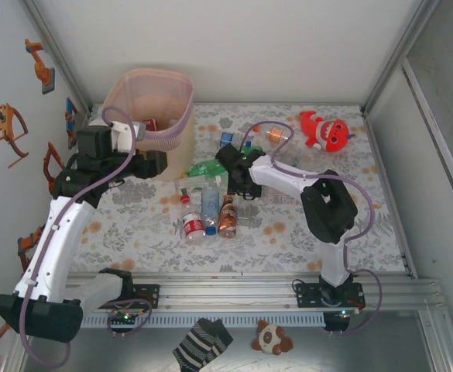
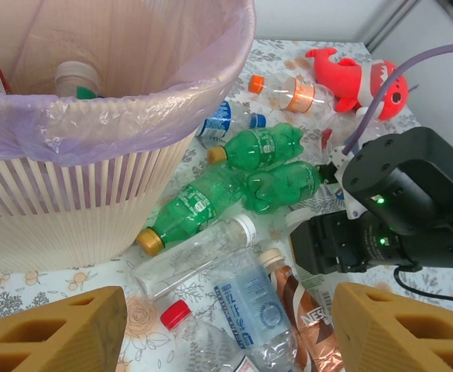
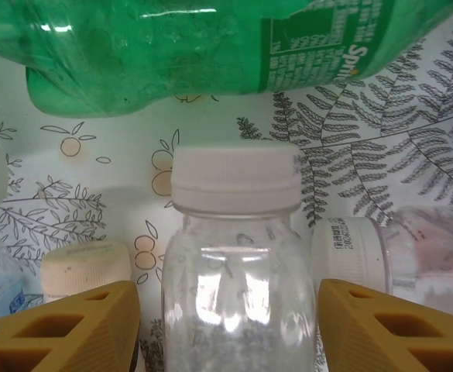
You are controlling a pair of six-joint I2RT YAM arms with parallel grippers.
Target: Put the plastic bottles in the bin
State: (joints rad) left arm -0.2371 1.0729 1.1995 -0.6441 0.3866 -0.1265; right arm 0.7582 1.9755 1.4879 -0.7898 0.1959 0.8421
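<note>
Overhead view looks down; right wrist view close on bottles

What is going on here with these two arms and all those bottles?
Two robot arms are clearing plastic bottles off a table into a pink bin. The right gripper is open, with a finger on each side of a clear white-capped bottle lying on the table, and has not closed on it yet. The left gripper is open and empty beside the bin, which holds a few bottles. Many more lie around, including green ones, along with a red plush toy.
</note>
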